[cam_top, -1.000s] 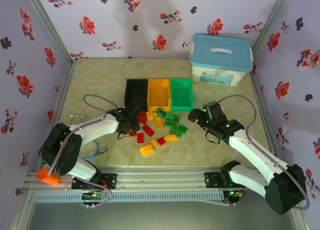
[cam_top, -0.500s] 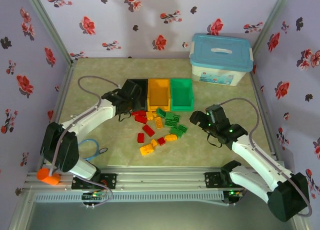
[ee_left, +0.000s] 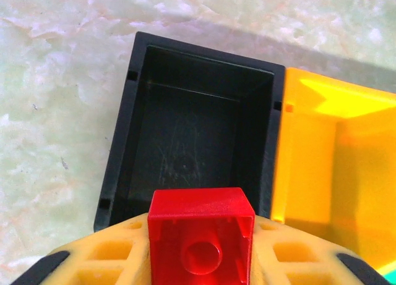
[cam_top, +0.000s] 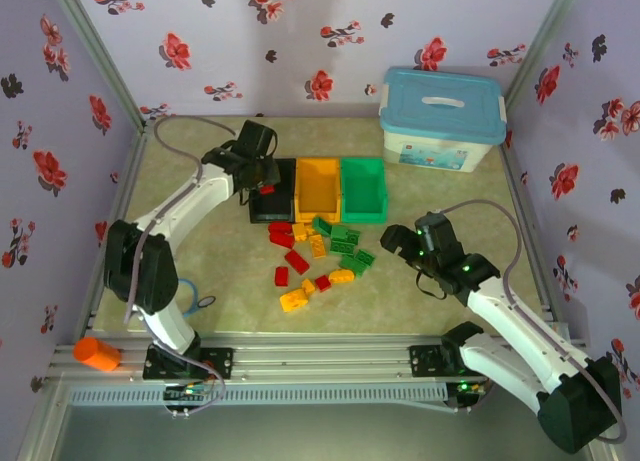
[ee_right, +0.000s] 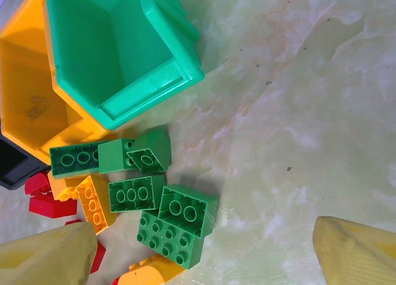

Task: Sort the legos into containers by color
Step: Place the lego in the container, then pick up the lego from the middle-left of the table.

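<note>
My left gripper (cam_top: 262, 184) hangs over the black bin (cam_top: 272, 211), shut on a red brick (ee_left: 201, 235) between its yellow pads (ee_left: 99, 260). Below the brick, the black bin (ee_left: 120, 143) looks bare inside, and the yellow-orange bin (ee_left: 334, 161) sits to its right. The green bin (cam_top: 362, 189) is third in the row. Loose red, yellow-orange and green legos (cam_top: 315, 251) lie in front of the bins. My right gripper (cam_top: 402, 243) stands open just right of the pile, above green bricks (ee_right: 179, 226) and near the green bin (ee_right: 154, 90), with nothing held between its fingers (ee_right: 55, 254).
A large white box with a light blue lid (cam_top: 442, 116) stands at the back right. An orange cylinder (cam_top: 97, 353) lies on the rail at the front left, and a blue cable loop (cam_top: 188, 296) sits by the left arm's base.
The left arm has swung from the pile's left side back to over the black bin, carrying the red brick. The right gripper has barely moved, still open.
</note>
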Robot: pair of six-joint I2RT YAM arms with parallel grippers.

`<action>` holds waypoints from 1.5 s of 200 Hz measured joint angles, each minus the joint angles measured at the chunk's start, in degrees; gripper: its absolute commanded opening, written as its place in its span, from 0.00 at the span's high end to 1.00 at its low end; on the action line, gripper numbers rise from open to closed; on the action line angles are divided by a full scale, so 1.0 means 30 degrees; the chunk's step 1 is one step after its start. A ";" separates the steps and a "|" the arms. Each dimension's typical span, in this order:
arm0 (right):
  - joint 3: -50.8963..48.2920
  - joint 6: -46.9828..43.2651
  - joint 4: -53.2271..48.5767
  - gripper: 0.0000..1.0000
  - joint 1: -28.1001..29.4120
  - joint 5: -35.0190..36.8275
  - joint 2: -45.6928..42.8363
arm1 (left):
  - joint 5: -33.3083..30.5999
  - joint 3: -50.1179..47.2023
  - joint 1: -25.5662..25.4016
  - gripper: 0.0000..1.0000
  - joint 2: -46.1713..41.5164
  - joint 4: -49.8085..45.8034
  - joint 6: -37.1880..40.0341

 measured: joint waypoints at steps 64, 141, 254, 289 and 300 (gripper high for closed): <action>0.0000 0.0000 -0.0007 0.11 0.0058 -0.0219 0.0000 | 0.0219 0.2331 0.0816 0.74 0.2849 -0.0087 0.0743; 0.0051 -0.0007 -0.0102 0.11 0.0248 -0.0393 0.0189 | 0.0284 0.3759 0.0816 0.21 0.3803 -0.0823 0.1311; 0.0605 -0.0160 -0.0073 0.14 0.1239 -0.0495 0.1348 | 0.0204 -0.5646 -0.2178 0.21 -0.4590 -0.0168 0.0131; 0.0612 -0.0160 -0.0051 0.14 0.1545 -0.0488 0.2091 | -0.0007 -0.8969 -0.5275 0.22 -0.5391 -0.0364 -0.1464; 0.0612 -0.0160 0.0022 0.14 0.1639 -0.0488 0.2251 | -0.0022 -0.9887 -0.6091 0.23 -0.5821 -0.0401 -0.1953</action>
